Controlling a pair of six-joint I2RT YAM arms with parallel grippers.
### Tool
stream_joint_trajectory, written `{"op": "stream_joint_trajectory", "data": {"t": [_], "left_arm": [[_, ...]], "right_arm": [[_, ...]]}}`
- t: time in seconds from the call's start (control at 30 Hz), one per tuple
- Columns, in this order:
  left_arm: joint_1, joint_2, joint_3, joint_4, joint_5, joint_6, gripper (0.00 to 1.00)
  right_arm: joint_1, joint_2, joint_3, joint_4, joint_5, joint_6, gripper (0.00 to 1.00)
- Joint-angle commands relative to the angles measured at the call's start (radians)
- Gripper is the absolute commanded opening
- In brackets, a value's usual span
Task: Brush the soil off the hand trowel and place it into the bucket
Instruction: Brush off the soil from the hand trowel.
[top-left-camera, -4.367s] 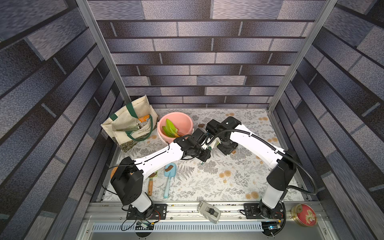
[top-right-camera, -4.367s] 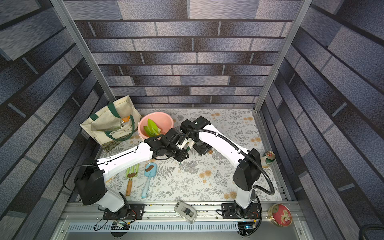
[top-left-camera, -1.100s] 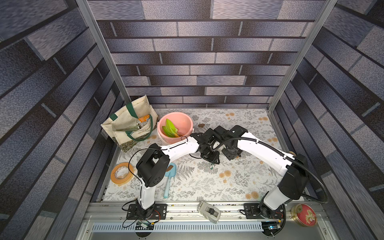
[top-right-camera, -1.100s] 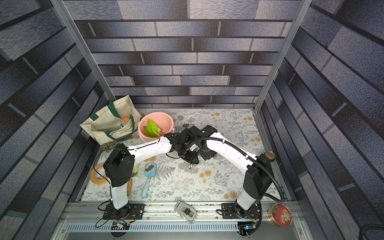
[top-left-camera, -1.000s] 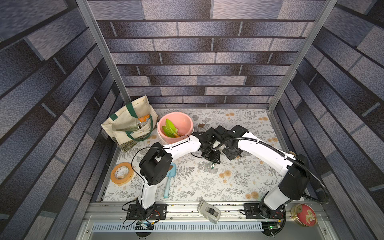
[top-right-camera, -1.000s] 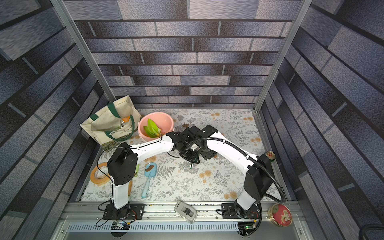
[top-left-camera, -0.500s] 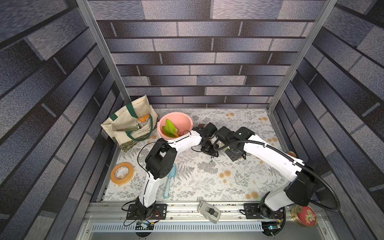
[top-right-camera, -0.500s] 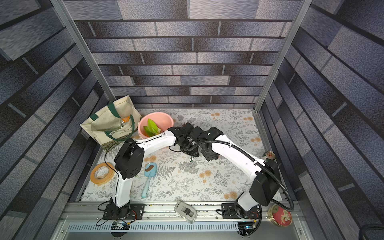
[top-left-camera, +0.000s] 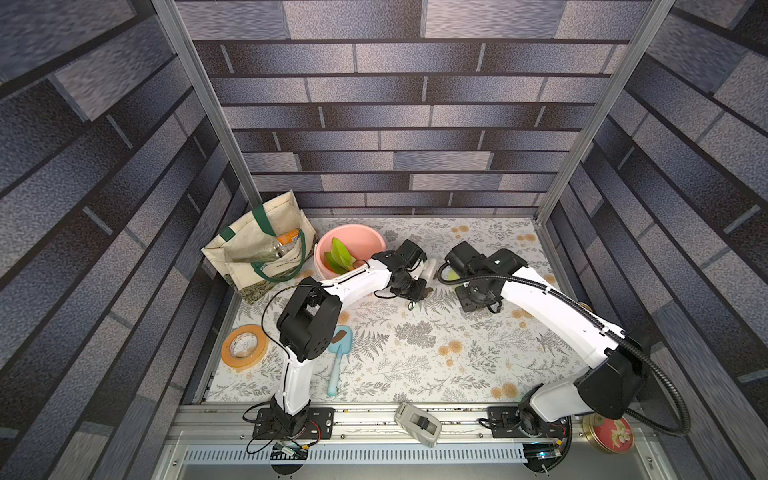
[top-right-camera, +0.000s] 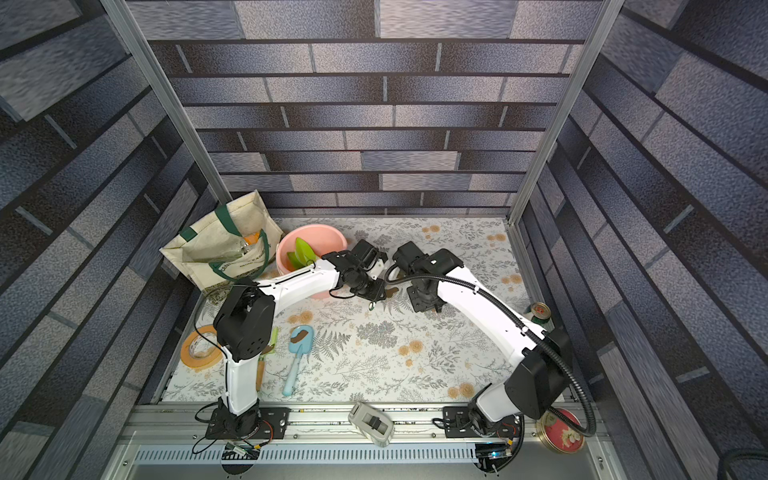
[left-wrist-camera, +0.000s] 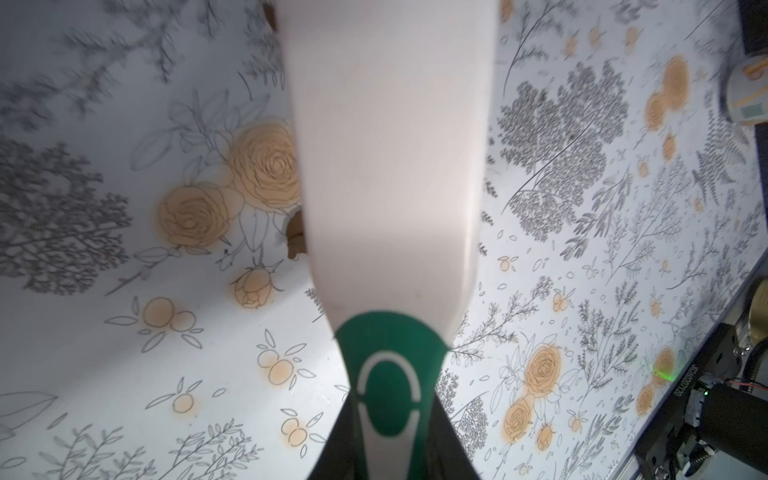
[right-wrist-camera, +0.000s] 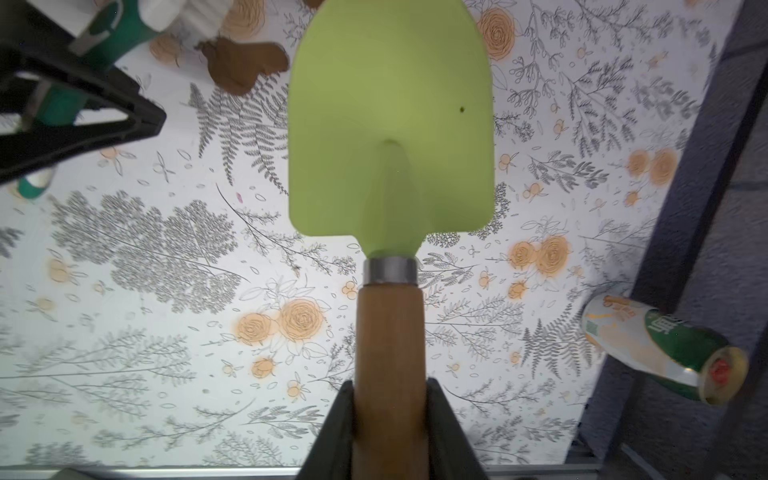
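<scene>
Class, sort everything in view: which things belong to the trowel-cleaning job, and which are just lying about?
Job in hand: green trowel, brush, soil, bucket.

Lying about: tote bag, tape roll, drink can, round tin.

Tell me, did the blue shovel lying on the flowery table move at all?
No. The blue shovel lies where it did, its blade beside the same fern print and its handle pointing toward the front rail.
</scene>
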Motion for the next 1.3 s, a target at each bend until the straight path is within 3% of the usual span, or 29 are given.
{"op": "stream_joint_trajectory", "data": {"t": [0.0, 0.27, 0.4, 0.57, 0.93, 1.13, 1.27], "left_arm": [[-0.009, -0.137, -0.064, 0.171, -0.049, -0.045, 0.0], [-0.06, -0.322, -0.322, 0.567, -0.119, -0.089, 0.0], [-0.091, -0.354, -0.409, 0.783, -0.15, -0.069, 0.0], [-0.122, -0.346, -0.461, 0.967, -0.137, -0.084, 0.0], [-0.166, -0.319, -0.523, 1.175, -0.171, -0.148, 0.0], [-0.187, -0.359, -0.581, 1.189, -0.282, -0.153, 0.0], [-0.186, -0.349, -0.565, 1.179, -0.254, -0.135, 0.0]], "right_arm": [[-0.121, -0.063, 0.006, 0.128, -0.36, 0.099, 0.0], [-0.378, -0.096, -0.079, 0.392, -1.102, 0.321, 0.0], [-0.417, -0.106, -0.158, 0.518, -1.286, 0.519, 0.0], [-0.459, -0.157, -0.25, 0.761, -1.359, 0.784, 0.0], [-0.464, -0.191, -0.198, 0.764, -1.356, 0.876, 0.01], [-0.482, -0.194, -0.194, 0.824, -1.358, 0.941, 0.01], [-0.482, -0.189, -0.186, 0.822, -1.364, 0.954, 0.01]]}}
